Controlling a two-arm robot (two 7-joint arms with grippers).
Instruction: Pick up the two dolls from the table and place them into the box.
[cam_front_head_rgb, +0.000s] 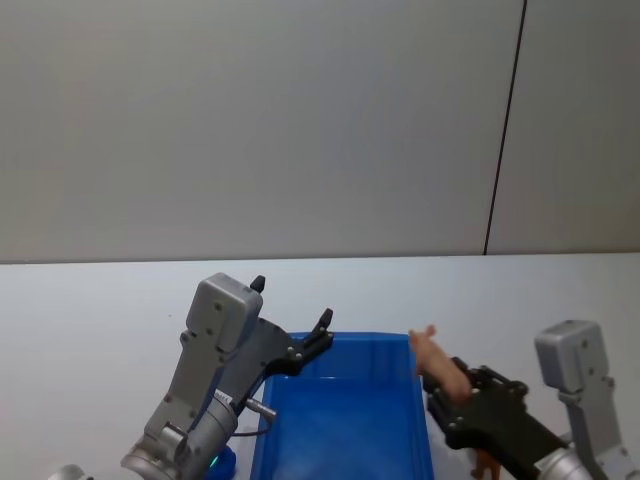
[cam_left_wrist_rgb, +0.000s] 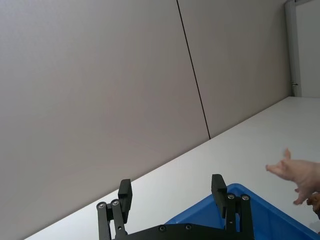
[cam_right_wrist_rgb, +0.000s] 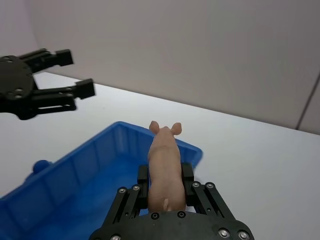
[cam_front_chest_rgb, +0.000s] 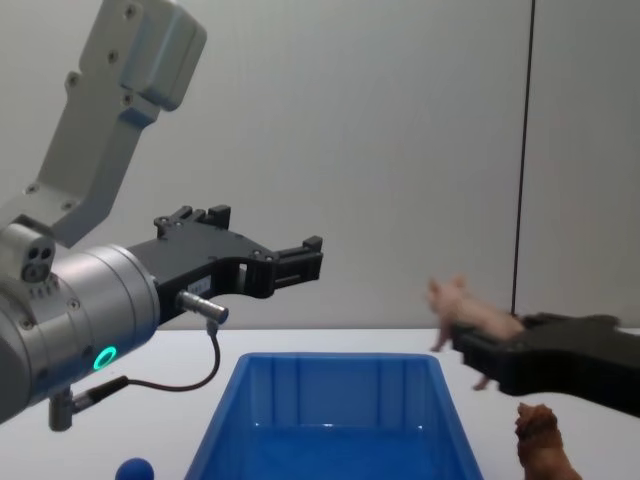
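Holding a pink pig (cam_right_wrist_rgb: 164, 165) tight, the right gripper (cam_front_head_rgb: 452, 387) is hanging over the 3 o'clock wall of the box (cam_front_head_rgb: 380, 345) — it needs sliding toward the middle before letting go. The left gripper (cam_left_wrist_rgb: 171, 187) is gaping wide, empty.

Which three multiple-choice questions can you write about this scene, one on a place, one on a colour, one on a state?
1. Where is the brown doll?
A. right of the box
B. inside the box
C. in a person's hand

2. What colour is the toy in the right gripper?
A. green
B. black
C. pink

3. How is the left gripper?
A. shut on a doll
B. open, holding nothing
C. resting inside the box

Answers: 1 A, the chest view shows it outside the box's right wall. 2 C, the right wrist view shows a pink pig between the fingers. 3 B, its fingers stand apart with nothing between them.
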